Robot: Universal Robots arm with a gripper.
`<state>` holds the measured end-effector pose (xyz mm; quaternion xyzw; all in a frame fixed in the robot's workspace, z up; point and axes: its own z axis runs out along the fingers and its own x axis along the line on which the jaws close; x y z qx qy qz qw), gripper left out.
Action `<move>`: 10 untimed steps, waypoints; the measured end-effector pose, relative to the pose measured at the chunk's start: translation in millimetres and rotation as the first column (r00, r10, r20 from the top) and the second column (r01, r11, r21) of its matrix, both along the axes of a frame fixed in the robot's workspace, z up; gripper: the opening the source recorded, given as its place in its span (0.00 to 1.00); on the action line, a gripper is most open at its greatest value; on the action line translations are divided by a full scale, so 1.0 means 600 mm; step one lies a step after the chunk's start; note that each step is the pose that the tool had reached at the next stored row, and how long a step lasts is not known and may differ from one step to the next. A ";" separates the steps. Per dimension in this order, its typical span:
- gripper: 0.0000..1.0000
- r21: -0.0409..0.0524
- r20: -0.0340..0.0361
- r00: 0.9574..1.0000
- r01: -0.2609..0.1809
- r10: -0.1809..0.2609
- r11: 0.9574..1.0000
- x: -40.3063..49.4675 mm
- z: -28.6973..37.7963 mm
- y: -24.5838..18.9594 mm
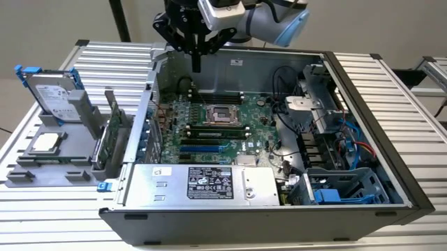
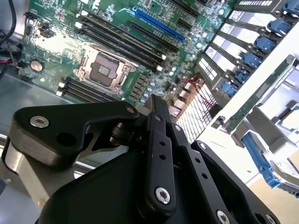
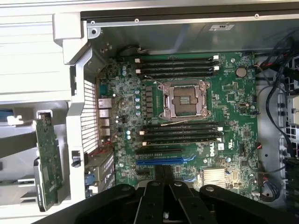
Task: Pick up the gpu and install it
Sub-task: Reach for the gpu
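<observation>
The gpu [image 1: 112, 132] stands on edge in a grey holder [image 1: 66, 157] outside the open computer case, on the exterior view's left. It is a thin green card with a silver bracket at its top. It also shows edge-on as a green card in both wrist views, the gpu [image 3: 47, 158] and the gpu [image 2: 257, 95]. My gripper [image 1: 196, 66] hangs shut and empty over the open case, above the motherboard [image 1: 216, 125] and well apart from the gpu. Its black fingers [image 2: 156, 105] are pressed together. The gripper [image 3: 164, 171] sits over the memory slots [image 3: 161, 161].
A silver hard drive in a blue frame [image 1: 50, 95] and a square processor chip [image 1: 45, 142] sit in the same holder. Inside the case, a power supply [image 1: 202, 183] lies at the near side. Cables and drive bays [image 1: 335, 151] crowd the exterior view's right.
</observation>
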<state>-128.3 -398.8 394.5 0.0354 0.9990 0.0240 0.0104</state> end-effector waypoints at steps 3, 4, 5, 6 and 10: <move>0.00 0.000 0.000 1.000 0.000 0.000 1.000 -0.002 0.000 0.0001; 0.00 0.000 0.000 1.000 0.000 0.000 1.000 -0.002 0.000 0.0001; 0.00 0.000 0.000 1.000 0.000 0.000 1.000 -0.003 0.000 0.0000; 0.00 0.000 0.000 1.000 0.000 0.000 1.000 -0.004 0.000 0.0000; 0.00 0.000 0.000 1.000 0.000 0.000 1.000 -0.004 0.000 0.0001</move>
